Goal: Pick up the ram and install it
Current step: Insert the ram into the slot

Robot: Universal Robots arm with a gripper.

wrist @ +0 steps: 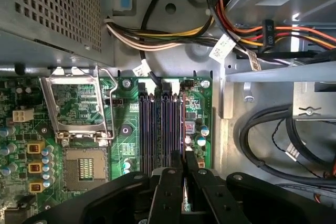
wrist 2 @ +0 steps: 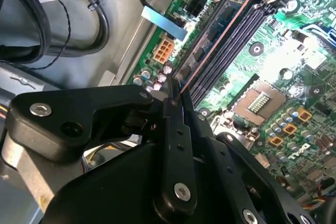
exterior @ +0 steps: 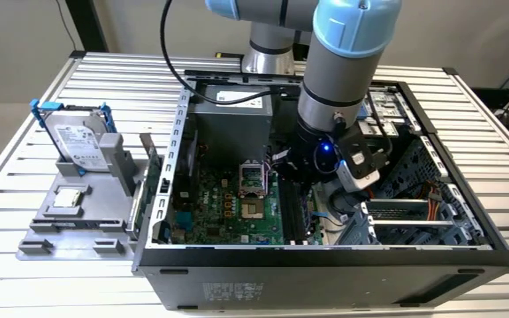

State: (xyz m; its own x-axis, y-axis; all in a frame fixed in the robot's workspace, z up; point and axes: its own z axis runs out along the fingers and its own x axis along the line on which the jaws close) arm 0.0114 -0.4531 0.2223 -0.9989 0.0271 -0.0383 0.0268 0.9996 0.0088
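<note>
The gripper (wrist 2: 176, 95) is reaching inside the case (exterior: 325, 255), its fingers (wrist: 170, 174) clenched on the ram (wrist 2: 210, 43), which is standing on edge in the slot (wrist: 181, 121) at the outer end of the row on the board (exterior: 228, 212). Pick-up is looking finished; whether the ram is fully seated and latched I cannot tell, so pressing home and letting go may be remaining
</note>
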